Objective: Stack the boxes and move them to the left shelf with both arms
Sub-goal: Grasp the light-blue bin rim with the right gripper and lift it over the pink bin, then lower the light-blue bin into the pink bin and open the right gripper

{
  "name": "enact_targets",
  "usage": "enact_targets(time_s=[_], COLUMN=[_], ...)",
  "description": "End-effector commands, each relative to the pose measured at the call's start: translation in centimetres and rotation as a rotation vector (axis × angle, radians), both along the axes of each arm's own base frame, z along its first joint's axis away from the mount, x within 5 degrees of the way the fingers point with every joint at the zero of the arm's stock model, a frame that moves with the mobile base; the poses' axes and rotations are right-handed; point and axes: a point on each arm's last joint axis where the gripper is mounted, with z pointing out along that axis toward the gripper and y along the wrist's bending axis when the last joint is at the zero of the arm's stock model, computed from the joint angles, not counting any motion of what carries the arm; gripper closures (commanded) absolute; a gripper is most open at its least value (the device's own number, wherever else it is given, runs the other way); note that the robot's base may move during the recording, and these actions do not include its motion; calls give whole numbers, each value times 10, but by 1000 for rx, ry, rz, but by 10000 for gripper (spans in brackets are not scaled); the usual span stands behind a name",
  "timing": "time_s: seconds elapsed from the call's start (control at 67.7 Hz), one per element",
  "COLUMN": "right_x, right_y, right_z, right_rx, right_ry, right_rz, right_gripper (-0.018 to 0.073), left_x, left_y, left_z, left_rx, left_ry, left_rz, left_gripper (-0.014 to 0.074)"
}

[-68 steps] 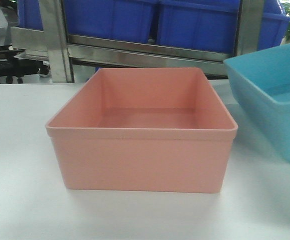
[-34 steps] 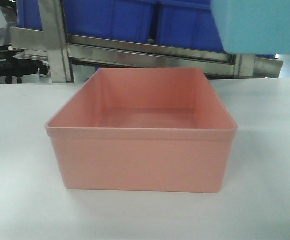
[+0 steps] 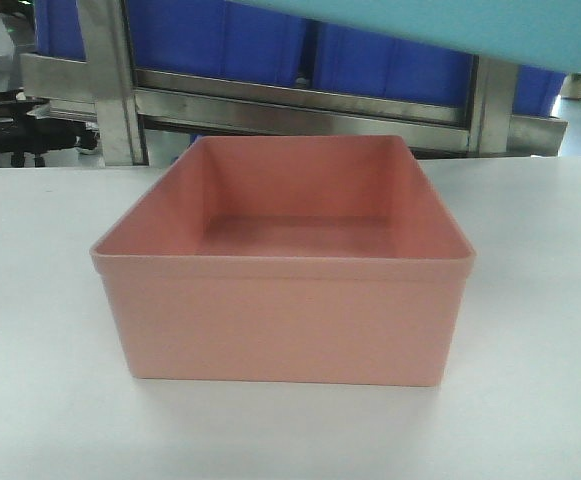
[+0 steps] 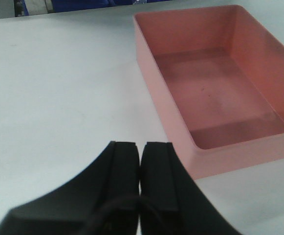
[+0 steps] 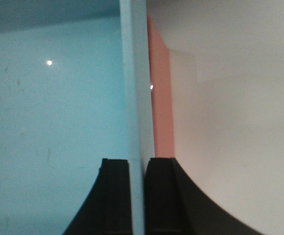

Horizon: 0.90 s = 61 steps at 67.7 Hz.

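The salmon pink box (image 3: 285, 300) sits empty and upright on the white table, also seen in the left wrist view (image 4: 215, 93). The light blue box (image 3: 450, 25) hangs tilted in the air above and behind it, crossing the top of the front view. My right gripper (image 5: 137, 161) is shut on the blue box's wall (image 5: 132, 98), one finger inside the box and one outside. A strip of the pink box (image 5: 161, 107) shows below. My left gripper (image 4: 142, 144) is shut on nothing, over the table just off the pink box's near corner.
Behind the white table (image 3: 30, 300) stands a metal rack with a brushed steel rail (image 3: 300, 110) carrying large dark blue bins (image 3: 220, 40). I cannot tell whether this is the left shelf. An upright steel post (image 3: 110, 80) stands at the back left.
The blue box has risen off the table at the right and swung up and leftward; it now spans the top of the front view. The pink box has not moved.
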Motion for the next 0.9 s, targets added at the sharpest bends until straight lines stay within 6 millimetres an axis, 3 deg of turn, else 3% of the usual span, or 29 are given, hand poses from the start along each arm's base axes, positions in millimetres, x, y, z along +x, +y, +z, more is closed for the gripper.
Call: enact_targets(time_s=[0.0, 0.236, 0.886], right_x=[-1, 14, 31], right_y=[15, 49, 75], right_z=[21, -4, -36], right_rx=[67, 12, -65], right_ry=[-114, -78, -53], right_rz=[-23, -18, -10], right_gripper=[522, 522, 522], left_x=[1, 1, 1], left_y=[-1, -2, -3], left_z=[16, 17, 17], left_rx=[-53, -78, -96], left_ry=[-95, -85, -78], left_rz=[-2, -2, -2], left_gripper=[605, 605, 605])
